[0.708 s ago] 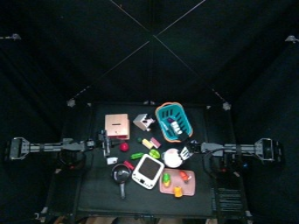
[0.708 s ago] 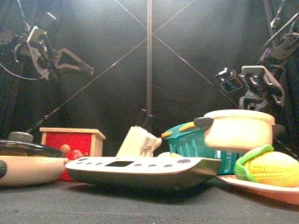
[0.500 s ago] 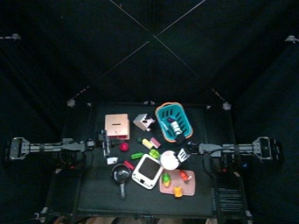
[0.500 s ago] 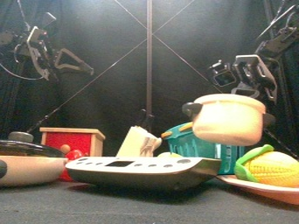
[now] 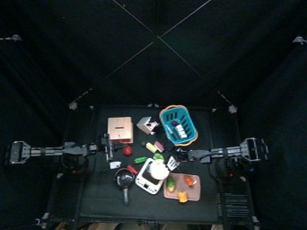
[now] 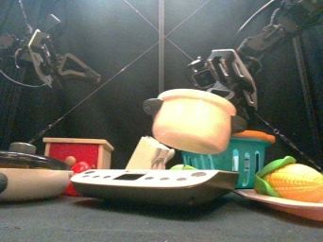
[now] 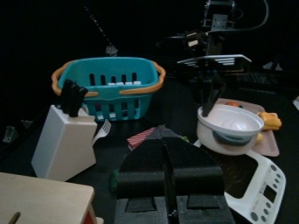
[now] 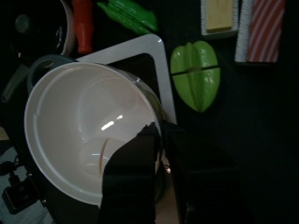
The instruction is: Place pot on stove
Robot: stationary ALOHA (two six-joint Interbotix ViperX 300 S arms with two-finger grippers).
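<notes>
The black table (image 5: pixel 90 193) is crowded, and the biggest thing on it is the teal basket (image 6: pixel 225 154) with orange handles, standing at the back behind everything else. In front of it, low and wide, lies the white stove (image 6: pixel 151 184) with its grey panel, flat on the table near the front edge. To its left in the front view sits the cream frying pan (image 6: pixel 28 173) with a dark lid, and behind that the red-and-tan box (image 6: pixel 77 149). On the far right the pink board (image 6: pixel 293 204) carries a yellow corn cob (image 6: pixel 297 181).

And there is the pot (image 6: pixel 192 119) — up in the air, tilted, hanging above the stove and clear of it. The right gripper (image 8: pixel 149 157) has it by the rim, jaws part-closed on the wall, with the right arm slanting down from the upper right. From the right wrist view you look straight into the pot's pale bowl, with the stove's corner beneath it and a green leaf-shaped toy (image 8: pixel 195 76) beside it.

The left gripper (image 7: pixel 167 171) rests high on the left side — its jaws look pressed together with nothing between them. The white knife block (image 7: pixel 63 140) stands just beside the basket.
</notes>
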